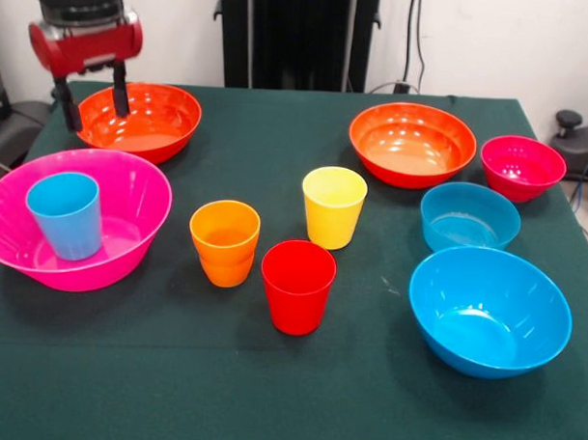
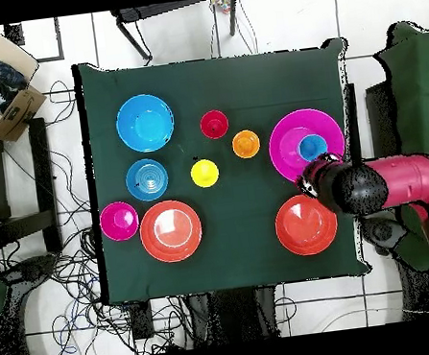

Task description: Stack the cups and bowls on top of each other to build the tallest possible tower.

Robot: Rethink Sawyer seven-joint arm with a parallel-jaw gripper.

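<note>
So the hand (image 1: 92, 97) is hanging over the edge of the pink bowl, next to one of the orange-red bowls (image 1: 140, 120), two dark fingers (image 1: 119, 88) pointing down with a clear gap between them and nothing in it. Both fingers look to be above and clear of the orange-red bowl, so my guess is it's moving away empty, having left the blue cup in the pink bowl. From overhead the arm (image 2: 393, 185) reaches in from the side of the desk (image 1: 269, 393) and covers the spot between that bowl and the pink one.

Going outward from that bowl: just beside it, toward the camera, sits the big pink bowl (image 1: 130, 224) with a light blue cup (image 1: 66, 214) standing upright inside it. That's the only stacked thing so far, so the tower has barely begun. A wide bowl at the bottom makes sense as a base.

Further out, toward the middle of the desk, three cups stand loose and upright: orange (image 1: 225, 242), red (image 1: 297, 286) and yellow (image 1: 333, 206), near each other but not touching. Well apart from the first bowl, across the desk, is the second orange-red bowl (image 1: 413, 143), with a small magenta bowl (image 1: 522, 167) beside it, a small blue bowl (image 1: 469, 215) in front, and the large blue bowl (image 1: 490, 310) nearest the camera. All open side up, easy to grab by the rim.
</note>
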